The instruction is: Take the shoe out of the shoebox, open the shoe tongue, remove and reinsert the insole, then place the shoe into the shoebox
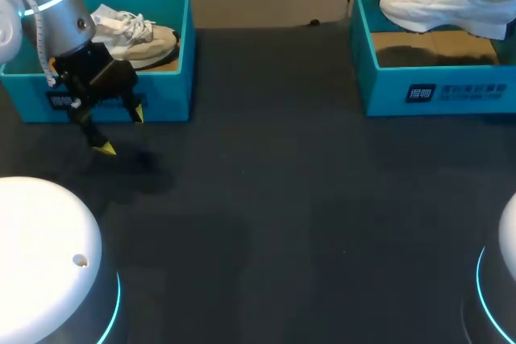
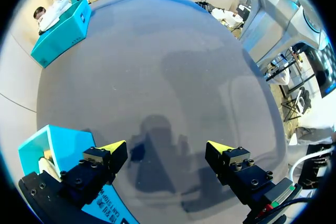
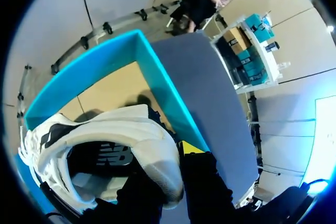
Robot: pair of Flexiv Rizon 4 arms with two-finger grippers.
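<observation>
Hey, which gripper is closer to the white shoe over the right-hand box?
Right. The right gripper clamps the white shoe by its heel above the right box; the left gripper hangs open across the table, in front of the left box.

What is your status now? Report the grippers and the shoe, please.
Left gripper open, empty, over table. Right gripper shut on white shoe, held above its shoebox. Nothing seen in the way.
</observation>
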